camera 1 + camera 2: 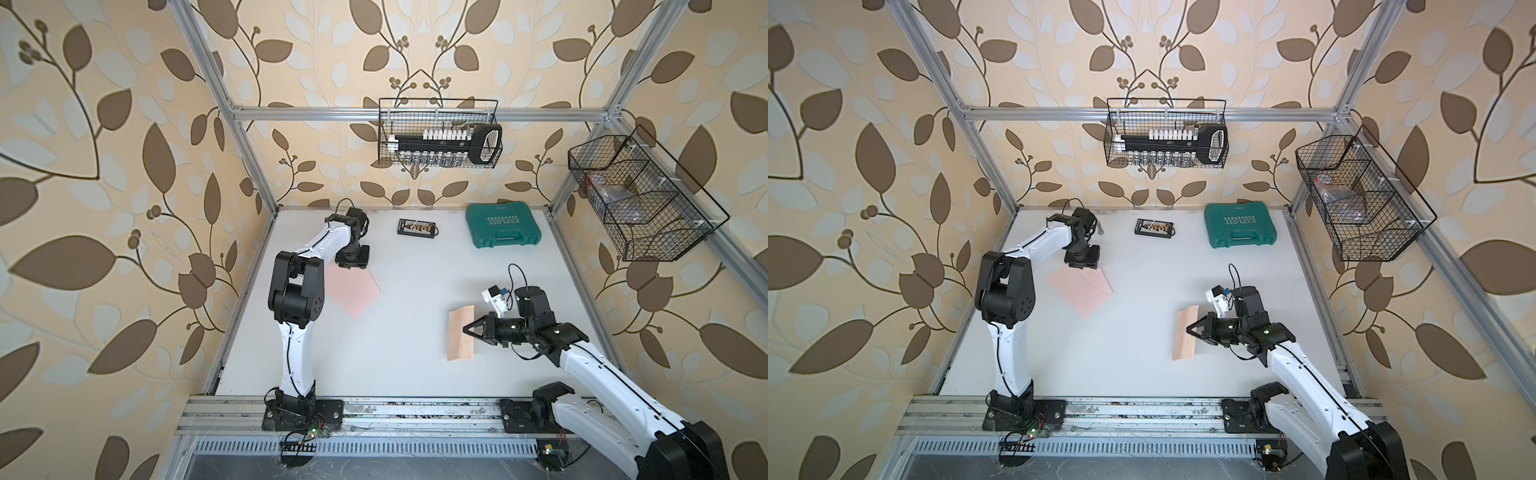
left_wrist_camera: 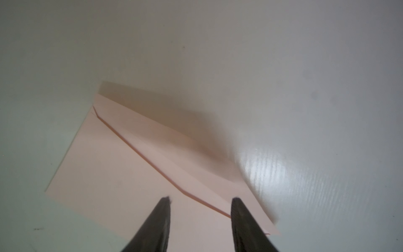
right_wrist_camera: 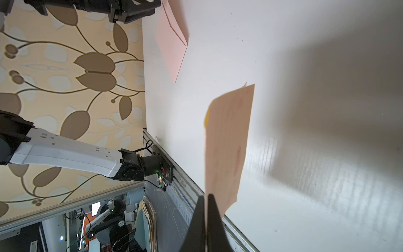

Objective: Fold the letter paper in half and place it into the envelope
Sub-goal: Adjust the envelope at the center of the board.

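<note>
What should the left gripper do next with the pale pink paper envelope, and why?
Probably close the left gripper on the pointed flap of the pale pink paper envelope to hold it open. Its fingers stand apart over the flap's edge, and the right gripper is shut on the folded cream-tan letter paper, apart from the envelope.

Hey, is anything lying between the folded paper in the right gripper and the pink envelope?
Nothing visible: only bare table lies between the letter paper, pinched in the right gripper, and the envelope. The left gripper is over the envelope's flap side, jaws apart.
</note>
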Controlling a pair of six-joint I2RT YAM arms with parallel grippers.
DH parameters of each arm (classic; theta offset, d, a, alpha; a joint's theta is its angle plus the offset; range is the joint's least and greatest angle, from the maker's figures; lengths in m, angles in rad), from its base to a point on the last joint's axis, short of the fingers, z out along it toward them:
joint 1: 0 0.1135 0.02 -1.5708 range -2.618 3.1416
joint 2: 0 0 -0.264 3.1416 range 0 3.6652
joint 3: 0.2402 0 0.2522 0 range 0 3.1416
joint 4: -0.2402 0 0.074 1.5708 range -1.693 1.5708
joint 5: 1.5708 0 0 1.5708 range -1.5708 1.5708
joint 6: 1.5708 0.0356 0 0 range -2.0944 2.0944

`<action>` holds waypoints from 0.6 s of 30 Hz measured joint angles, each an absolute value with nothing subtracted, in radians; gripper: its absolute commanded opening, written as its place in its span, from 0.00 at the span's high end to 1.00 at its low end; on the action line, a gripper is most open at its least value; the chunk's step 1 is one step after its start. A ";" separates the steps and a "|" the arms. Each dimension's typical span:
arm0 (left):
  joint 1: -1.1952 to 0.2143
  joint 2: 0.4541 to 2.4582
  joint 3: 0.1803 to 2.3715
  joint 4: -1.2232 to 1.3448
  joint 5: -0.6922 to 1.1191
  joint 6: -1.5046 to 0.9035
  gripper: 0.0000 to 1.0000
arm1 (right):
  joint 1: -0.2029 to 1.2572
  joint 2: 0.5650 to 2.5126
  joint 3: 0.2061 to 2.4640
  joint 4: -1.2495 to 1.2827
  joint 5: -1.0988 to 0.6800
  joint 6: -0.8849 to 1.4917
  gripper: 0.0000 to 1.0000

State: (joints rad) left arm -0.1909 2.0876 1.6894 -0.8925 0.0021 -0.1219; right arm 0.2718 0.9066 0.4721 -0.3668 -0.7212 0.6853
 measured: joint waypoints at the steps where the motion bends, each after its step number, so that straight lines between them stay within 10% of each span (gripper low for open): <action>1: -0.173 2.085 1.677 -0.884 0.001 -0.126 0.58 | 0.272 0.908 0.472 -0.366 -0.720 0.688 1.00; 18: 0.044 1.993 1.532 -0.819 -0.023 -0.179 0.66 | 0.272 1.001 0.511 -0.337 -0.718 0.710 1.00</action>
State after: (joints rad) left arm 0.0444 1.9926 1.5318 -0.8188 -0.0231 -0.1795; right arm 0.2718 1.0012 0.5110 -0.3374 -0.7177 0.7105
